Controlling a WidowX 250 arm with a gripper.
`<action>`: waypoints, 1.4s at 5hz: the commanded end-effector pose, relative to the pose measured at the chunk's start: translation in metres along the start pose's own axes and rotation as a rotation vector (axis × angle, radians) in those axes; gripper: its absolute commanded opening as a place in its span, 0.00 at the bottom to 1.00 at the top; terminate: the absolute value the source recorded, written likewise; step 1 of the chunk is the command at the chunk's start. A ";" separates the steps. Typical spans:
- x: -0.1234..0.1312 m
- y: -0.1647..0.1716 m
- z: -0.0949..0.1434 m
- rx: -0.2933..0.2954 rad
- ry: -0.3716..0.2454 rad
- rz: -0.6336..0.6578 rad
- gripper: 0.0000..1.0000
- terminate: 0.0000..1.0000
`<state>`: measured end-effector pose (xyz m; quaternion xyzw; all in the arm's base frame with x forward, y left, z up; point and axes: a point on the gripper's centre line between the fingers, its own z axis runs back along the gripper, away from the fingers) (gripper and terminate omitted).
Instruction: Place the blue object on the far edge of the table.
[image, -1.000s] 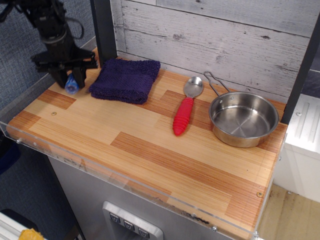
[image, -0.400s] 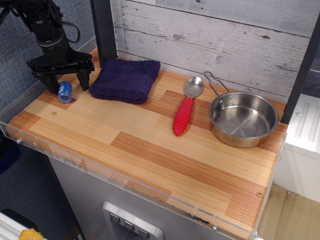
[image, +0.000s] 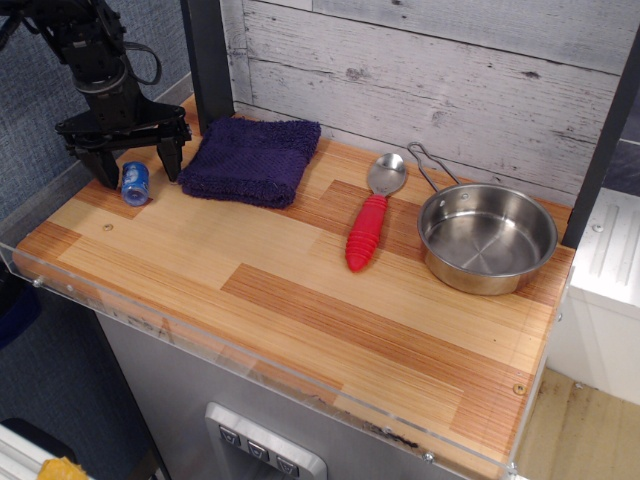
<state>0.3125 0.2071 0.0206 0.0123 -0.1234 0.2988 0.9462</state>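
Whitewashed, weathered planks back the scene, and in front of them sits the table (image: 300, 300), its top made of light and reddish-brown wood strips with a clear plastic rim running along the edges. Only one view is on offer, looking down from the front at an angle. Over at about ten o'clock on the tabletop, hard by the left end, the blue object (image: 135, 183) lies on the wood, a small can with white marks on its side. Right above it hangs the black gripper (image: 132, 163), its jaws spread wide, one dark finger (image: 104, 166) standing to the left of the can and the other finger (image: 171, 157) to its right; neither seems to be pressing on it, though the gap is hard to judge from this angle. Just beside the right finger, toward eleven o'clock, a dark purple-blue knitted cloth (image: 250, 158) lies folded flat. Near one o'clock a spoon (image: 372, 213) with a ribbed red handle and a silvery bowl rests pointing toward the back wall. At about two o'clock, just beside the spoon, a shiny steel pan (image: 486, 238) sits upright, its thin wire handle reaching back toward the planks.
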 end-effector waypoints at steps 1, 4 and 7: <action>0.014 -0.011 0.057 -0.030 -0.114 -0.018 1.00 0.00; 0.004 -0.016 0.087 -0.008 -0.135 -0.047 1.00 0.00; 0.004 -0.016 0.087 -0.008 -0.135 -0.047 1.00 1.00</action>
